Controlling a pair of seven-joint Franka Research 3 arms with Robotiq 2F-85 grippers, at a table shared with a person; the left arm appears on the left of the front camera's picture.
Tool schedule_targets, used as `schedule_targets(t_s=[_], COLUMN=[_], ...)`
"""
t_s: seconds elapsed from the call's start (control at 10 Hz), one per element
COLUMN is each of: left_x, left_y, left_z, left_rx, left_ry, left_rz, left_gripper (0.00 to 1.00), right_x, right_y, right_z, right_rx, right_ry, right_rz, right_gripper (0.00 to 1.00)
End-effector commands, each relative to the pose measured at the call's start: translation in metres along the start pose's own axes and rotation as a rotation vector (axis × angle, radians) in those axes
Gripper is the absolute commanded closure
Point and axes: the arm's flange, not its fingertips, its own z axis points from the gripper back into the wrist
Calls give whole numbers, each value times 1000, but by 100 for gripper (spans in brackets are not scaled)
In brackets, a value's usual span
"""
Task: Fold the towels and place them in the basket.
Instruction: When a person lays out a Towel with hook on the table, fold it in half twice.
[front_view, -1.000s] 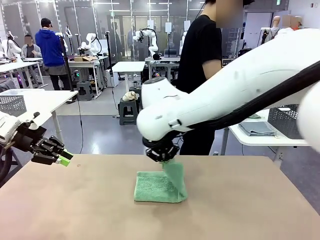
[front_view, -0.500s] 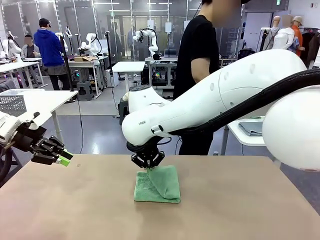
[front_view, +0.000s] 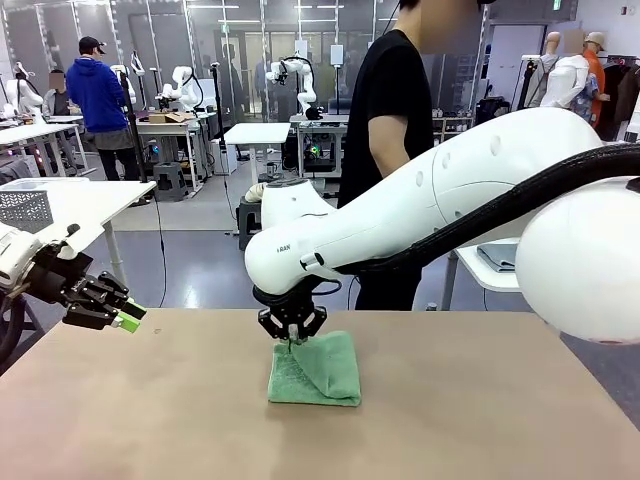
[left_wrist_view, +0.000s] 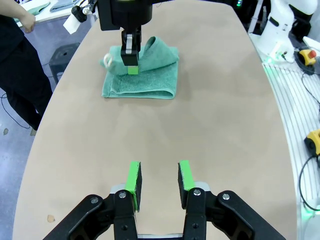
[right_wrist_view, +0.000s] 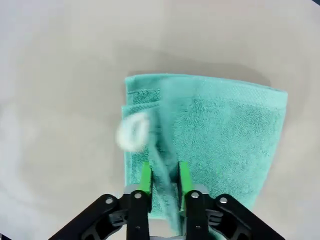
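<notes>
Mint green towel (front_view: 315, 372): one piece, terry, folded over on itself into a thick rectangle. It lies flat on the tan table (front_view: 450, 420), near the middle and toward the far side; its upper layer bulges in a soft roll along one edge. A white corner loop (right_wrist_view: 132, 131) hangs free at the folded edge, blurred in the right wrist view. Right gripper (front_view: 291, 340): points straight down over the towel's edge on the robot's left, with the fingertips at the cloth. A raised strip of the fabric stands between the two green pads (right_wrist_view: 145, 175), which sit a narrow gap apart; whether they pinch the strip or have let it go cannot be told. Left gripper (front_view: 125, 318): holds off at the table's left edge, well apart from the towel. Its fingers are spread and nothing is between them, and bare tabletop shows through the gap in the left wrist view. Person (front_view: 395, 110): stands at the far side of the table in a black short-sleeved shirt, just behind the right arm.
</notes>
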Motion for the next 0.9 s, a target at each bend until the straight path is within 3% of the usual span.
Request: schedule_targets(t_s=[0.0,0.1,0.2,0.3,0.4,0.5,0.8], left_x=[1,1,1,1,1,1,1], left_y=[-1,-1,-1,-1,-1,-1,-1], left_z=[3,3,3,3,3,3,3], left_rx=[-1,-1,-1,-1,-1,-1,-1], left_ry=[-11,-11,-11,-11,-11,-11,-11], left_rz=[-14,-14,-14,-14,-14,-14,-14], left_gripper=[60,60,60,60,60,60,60], right_x=[-10,-12,-17,-25,-34,-42,-61], right_y=[0,-1,-6,-16,-33,-56,-131], right_z=[1,4,11,21,31,37,42], right_rx=[31,31,37,40,42,42,90], right_ry=[-48,-49,-56,-61,-60,-27,-2], right_rz=[-28,-29,-30,-27,-20,2,65], right_gripper=[72,36,53,17,33,0,0])
